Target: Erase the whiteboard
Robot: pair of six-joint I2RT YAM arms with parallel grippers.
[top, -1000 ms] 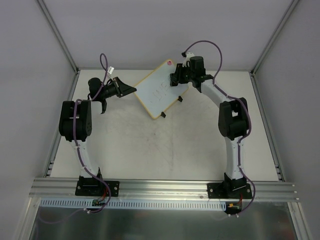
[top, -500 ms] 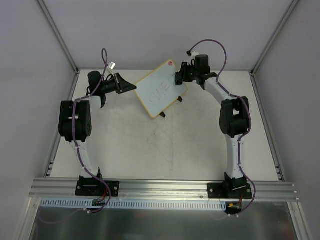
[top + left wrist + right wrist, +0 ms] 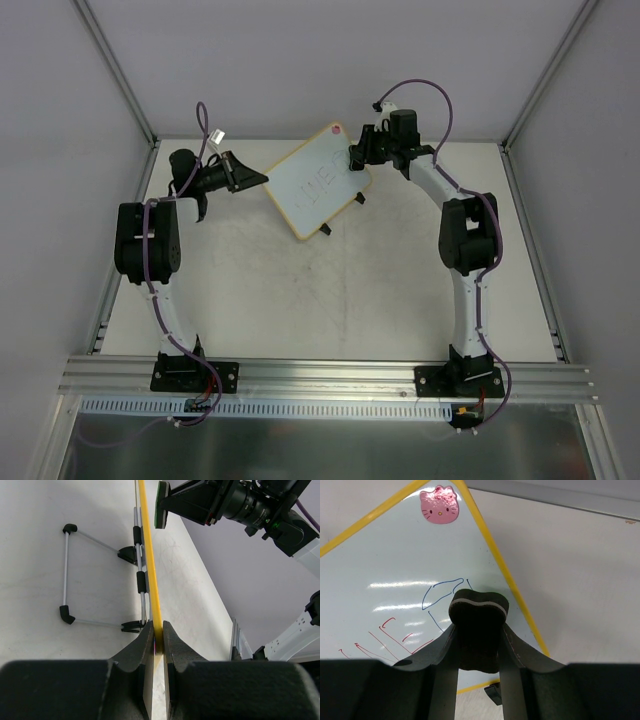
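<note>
Wiping step in progress. The small white rectangular whiteboard (image 3: 312,182) with a thin yellow rim sits at 12 o'clock on the grey bench (image 3: 300,300), propped at an angle on a folding wire stand (image 3: 67,570).

The left hand (image 3: 157,639) is clamped narrow on the yellow rim at the board's 9 o'clock corner, both fingers flat against its two faces, steadying it.

The right hand (image 3: 479,632) is closed on a black bow-shaped eraser block (image 3: 479,611) and presents it to the writing face near the 3 o'clock rim. The block is held just off the surface, with a visible gap between them.

Unerased marks in the right wrist view:
- a blue outline (image 3: 440,592) at 10 o'clock from the block;
- red strokes (image 3: 385,635) at 8 o'clock from the block.

A pink cat-face sticker (image 3: 439,505) occupies the corner at 11 o'clock and is not a mark to remove.

Judged next move: sweep the block toward 9 o'clock across the blue outline, then the red strokes, with steady pressure into the face. The left hand must hold firm, since the propped board could tip or slide on its stand.
</note>
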